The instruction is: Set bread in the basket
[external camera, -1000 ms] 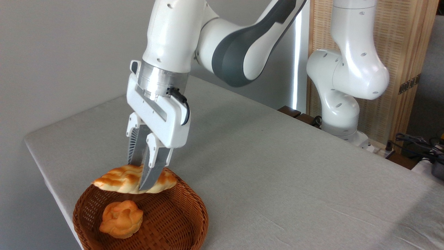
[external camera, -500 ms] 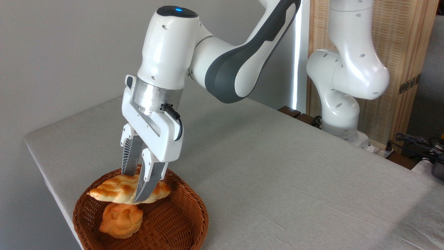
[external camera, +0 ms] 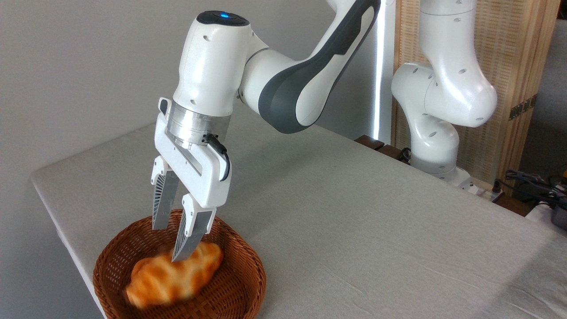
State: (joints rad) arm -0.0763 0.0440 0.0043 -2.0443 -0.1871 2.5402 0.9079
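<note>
One braided bread [external camera: 175,277] lies blurred inside the wicker basket [external camera: 248,266] at the tabletop's [external camera: 354,230] near-left corner — the end effector [external camera: 168,243] hangs just above it, jaws spread and empty, apparently having let go.

One fixed camera, off the tabletop's near corner

It stood raised and close, looking down and across the grey tabletop [external camera: 354,221] towards the arm's base [external camera: 436,168] at the far right edge. The basket [external camera: 248,283] sat nearest, cut off by the lower border. A plain wall filled the left background, a slatted wooden screen [external camera: 509,66] the right.
</note>
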